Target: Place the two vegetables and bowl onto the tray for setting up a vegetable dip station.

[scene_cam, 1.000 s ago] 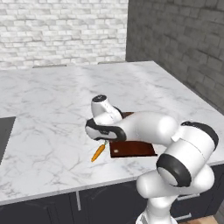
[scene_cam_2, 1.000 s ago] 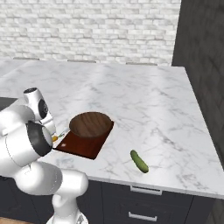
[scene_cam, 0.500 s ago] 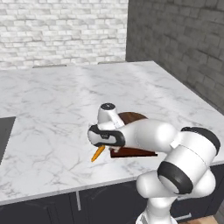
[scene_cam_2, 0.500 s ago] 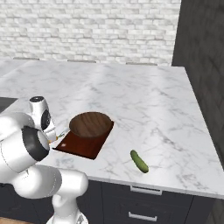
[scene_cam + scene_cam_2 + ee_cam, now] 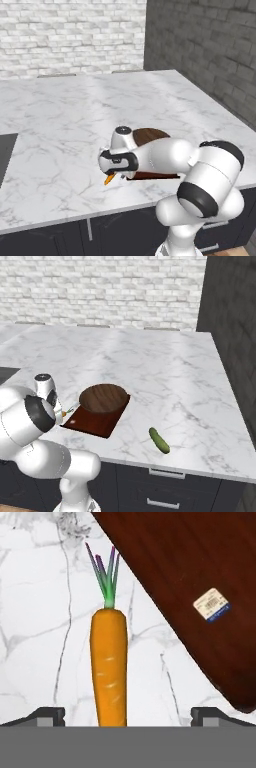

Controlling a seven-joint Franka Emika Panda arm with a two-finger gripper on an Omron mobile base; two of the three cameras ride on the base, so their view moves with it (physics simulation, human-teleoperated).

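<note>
While the end effector (image 5: 127,714) hung low over the marble worktop (image 5: 60,125), its two tips stood spread wide with nothing between them but the carrot (image 5: 109,664), which lay loose on the stone and was not gripped. The hand view looked straight along that carrot, leafy top pointing away, so the hand seemed lined up to close across the root's width; that alignment read as preparation for a pickup. In the left base view the carrot's orange tip (image 5: 108,178) poked out just below the wrist, beside the near end of the tray (image 5: 92,423).

The tray lay close to the worktop's front edge, within easy reach, a small pale label showing on its end in the hand view. The bowl (image 5: 103,398) already sat on the tray's far half, and it looked empty. The cucumber (image 5: 159,440) lay alone on the worktop, well apart from the tray, near the front edge. By my judgement both vegetables were yet to be moved.
</note>
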